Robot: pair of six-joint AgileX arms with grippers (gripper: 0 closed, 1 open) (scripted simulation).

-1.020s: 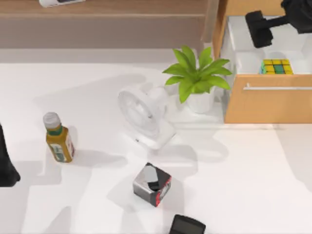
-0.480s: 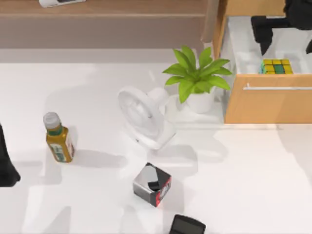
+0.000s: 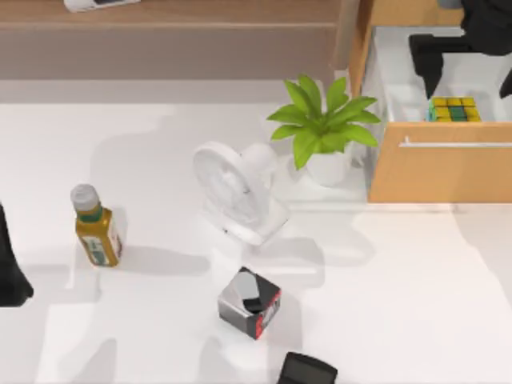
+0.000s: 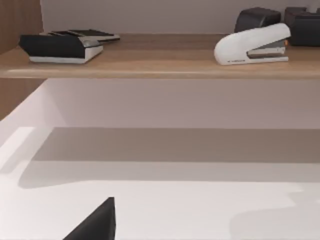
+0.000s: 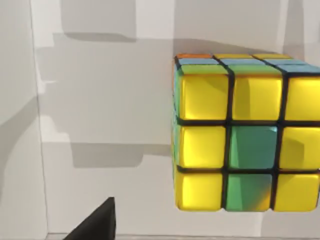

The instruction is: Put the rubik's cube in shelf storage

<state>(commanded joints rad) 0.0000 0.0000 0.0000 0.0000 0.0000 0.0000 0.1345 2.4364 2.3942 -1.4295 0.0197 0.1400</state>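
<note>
The rubik's cube point(image 3: 454, 109) lies inside the open orange-wood drawer point(image 3: 440, 170) at the back right, close to the drawer's front panel. My right gripper point(image 3: 468, 82) hangs open just behind and above it, one dark finger point(image 3: 425, 66) to the cube's left and the other at the picture's right edge. In the right wrist view the cube point(image 5: 240, 142) shows yellow and green squares against the drawer's white floor point(image 5: 100, 110). The shelf storage point(image 3: 168, 36) runs along the back left; its ledge point(image 4: 160, 67) appears in the left wrist view. My left arm point(image 3: 10, 276) is parked at the left edge.
A potted plant point(image 3: 324, 124) and a white fan point(image 3: 236, 192) stand mid-table beside the drawer. A bottle point(image 3: 96, 230) stands at the left, a grey, black and red box point(image 3: 250, 302) at the front. A white stapler point(image 4: 252, 45) and a black device point(image 4: 65, 46) lie on the shelf.
My right gripper has turned above the drawer, and its fingers have swung from pointing sideways to standing apart just behind the cube. The cube and the left arm have not moved.
</note>
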